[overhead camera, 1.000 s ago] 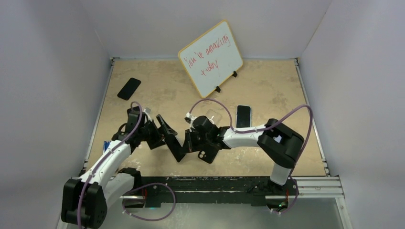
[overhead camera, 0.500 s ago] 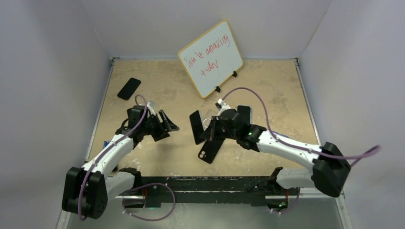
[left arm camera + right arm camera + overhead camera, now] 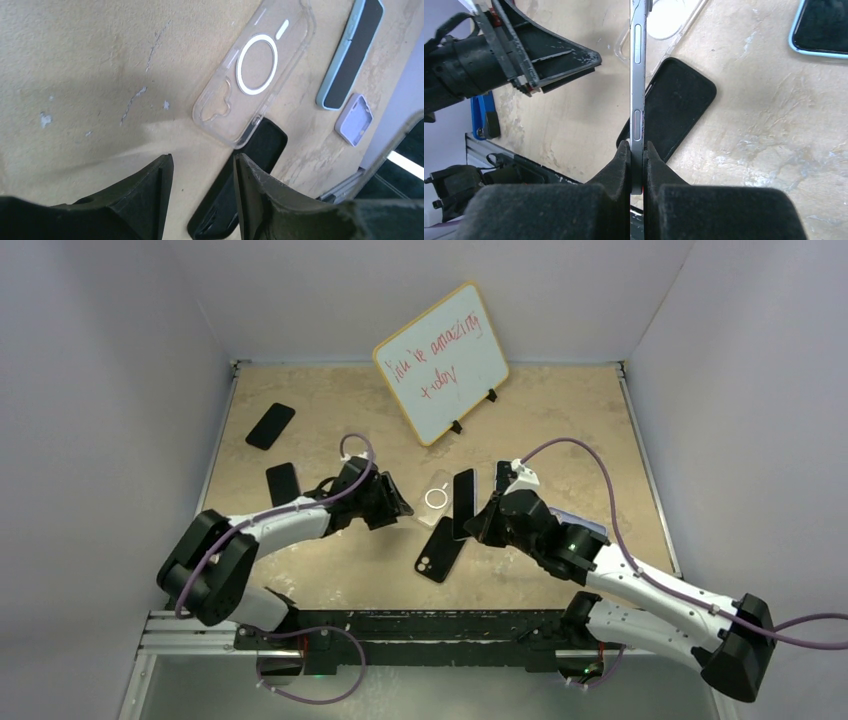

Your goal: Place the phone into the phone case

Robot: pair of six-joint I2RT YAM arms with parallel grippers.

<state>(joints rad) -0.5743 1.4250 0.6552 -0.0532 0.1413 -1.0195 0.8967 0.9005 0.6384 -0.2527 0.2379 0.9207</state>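
Across the table (image 3: 560, 420) we judge ourselves to be in the carrying step. Our right gripper (image 3: 638, 155) is clamped tight on the phone (image 3: 638, 75), holding it on edge above the surface, just beside the clear case (image 3: 250, 75). Our left gripper (image 3: 202, 170) hovers near the case's other side, its jaws partly apart with nothing between them. Next, we reckon, the phone must be tipped flat and lined up over the case while the left gripper steadies it.
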